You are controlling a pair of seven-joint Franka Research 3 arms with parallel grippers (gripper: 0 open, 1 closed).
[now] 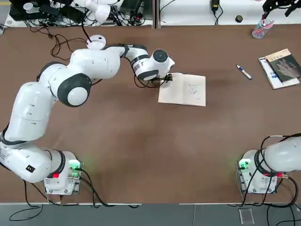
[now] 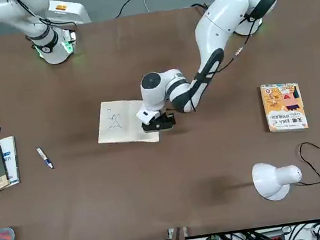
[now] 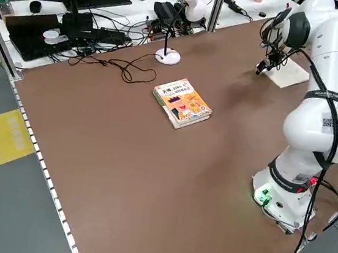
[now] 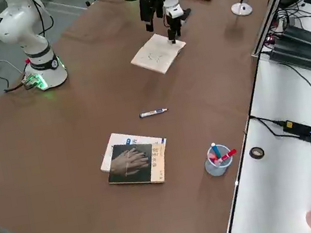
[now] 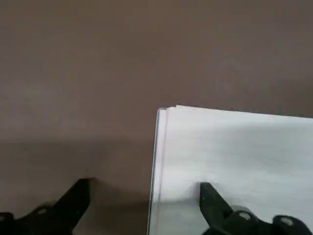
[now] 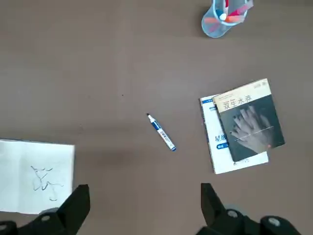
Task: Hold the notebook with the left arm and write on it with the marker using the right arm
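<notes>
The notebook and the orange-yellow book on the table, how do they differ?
The notebook shows plain cream pages with small dark scribbles; the orange-yellow book shows a colourful illustrated cover. The notebook lies mid-table with the left gripper over its edge; the orange-yellow book lies alone toward the robot's left side, with nothing on it. The notebook looks thinner. Both lie flat on the brown table.
</notes>
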